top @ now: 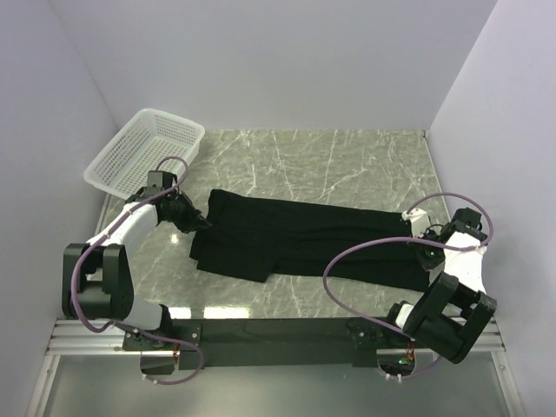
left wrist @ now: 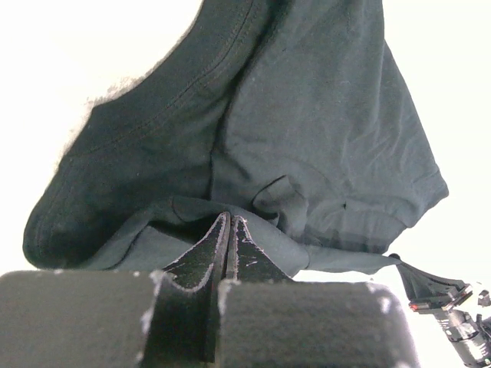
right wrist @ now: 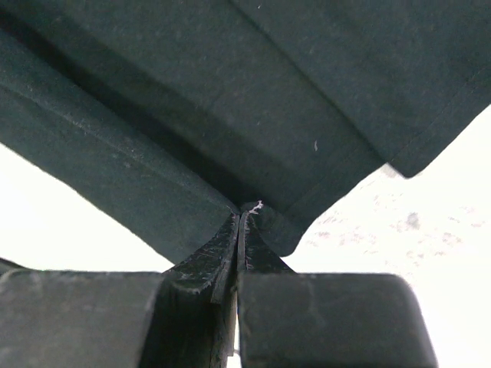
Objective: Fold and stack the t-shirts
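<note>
One black t-shirt [top: 304,239] lies across the middle of my marble table [top: 347,156]. At far left stands the white basket [top: 148,152], apart from the cloth. My left gripper [top: 200,222] has its jaws pressed together on the shirt's left end, cloth pinched between them. The shirt's long axis runs left to right, slanting slightly nearer toward the right. My right gripper [top: 417,236] pinches the right end, jaws tight on fabric.
</note>
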Controlling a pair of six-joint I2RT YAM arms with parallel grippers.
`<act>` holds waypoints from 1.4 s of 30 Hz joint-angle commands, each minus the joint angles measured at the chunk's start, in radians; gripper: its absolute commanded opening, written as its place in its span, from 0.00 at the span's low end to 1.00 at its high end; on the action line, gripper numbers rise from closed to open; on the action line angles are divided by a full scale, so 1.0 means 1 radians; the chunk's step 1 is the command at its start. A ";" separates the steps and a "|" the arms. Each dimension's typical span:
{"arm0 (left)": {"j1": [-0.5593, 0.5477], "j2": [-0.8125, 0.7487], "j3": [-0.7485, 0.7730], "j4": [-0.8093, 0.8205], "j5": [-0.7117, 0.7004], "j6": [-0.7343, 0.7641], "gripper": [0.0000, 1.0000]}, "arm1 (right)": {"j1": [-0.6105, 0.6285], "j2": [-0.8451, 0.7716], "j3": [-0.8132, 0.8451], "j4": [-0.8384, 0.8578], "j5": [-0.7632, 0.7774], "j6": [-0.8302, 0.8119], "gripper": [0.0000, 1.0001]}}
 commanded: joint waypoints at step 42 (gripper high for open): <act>-0.059 0.164 0.096 0.102 -0.081 0.042 0.01 | 0.048 0.120 -0.032 0.256 0.105 0.167 0.01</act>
